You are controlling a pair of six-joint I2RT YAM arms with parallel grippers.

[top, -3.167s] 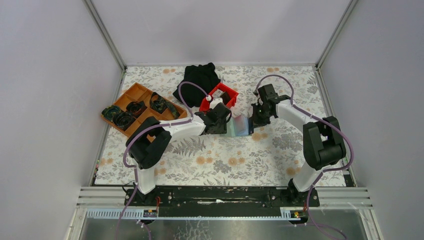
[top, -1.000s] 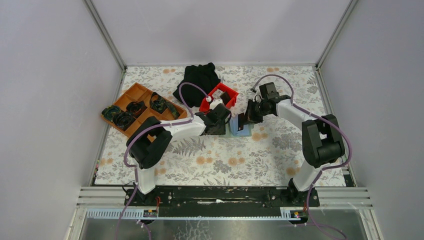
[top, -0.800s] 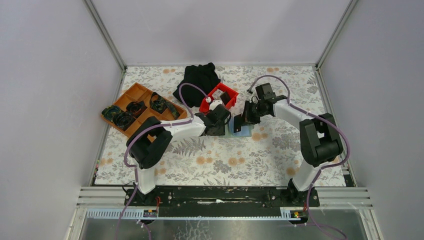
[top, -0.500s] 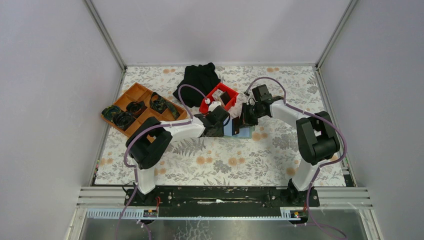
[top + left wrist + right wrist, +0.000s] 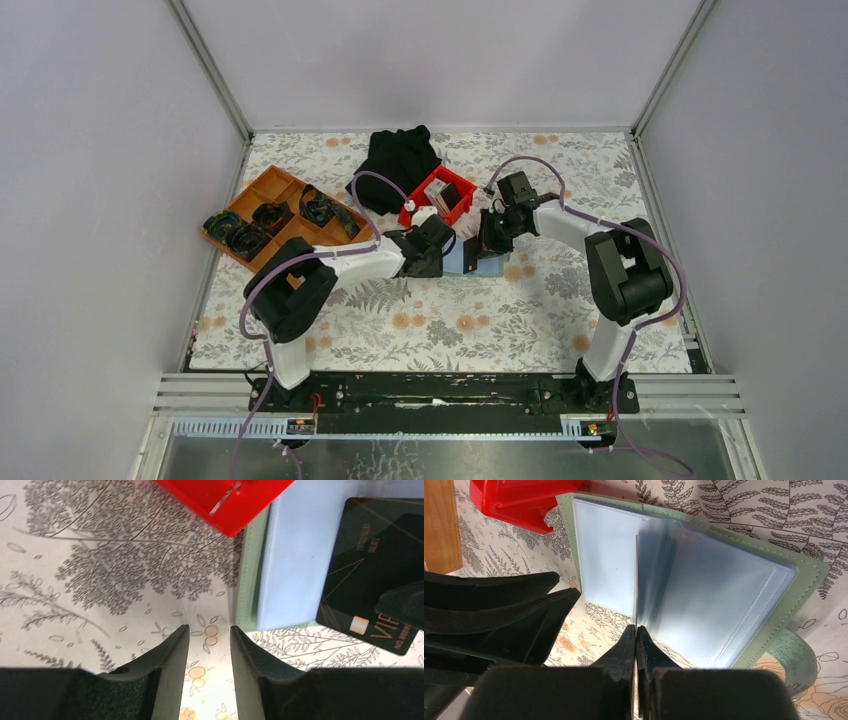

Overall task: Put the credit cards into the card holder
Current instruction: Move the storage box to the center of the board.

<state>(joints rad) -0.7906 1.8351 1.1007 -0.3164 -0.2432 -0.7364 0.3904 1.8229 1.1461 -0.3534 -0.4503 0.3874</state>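
The card holder lies open on the table, grey-green outside with pale blue sleeves inside. My right gripper is shut on a dark credit card. The card stands edge-on over the holder's sleeves, at its middle fold. In the top view the right gripper hovers over the holder's middle. My left gripper is open and empty, low over the table just left of the holder's green edge; it also shows in the top view. Other cards show in the red bin.
A red plastic bin stands just behind the holder, close to both grippers. An orange compartment tray with dark items sits at the left. A black cloth lies at the back. The table has a floral cover.
My right gripper has swung left with the dark card, from the holder's right side to over its open sleeves. The left gripper has stayed by the holder's left edge.
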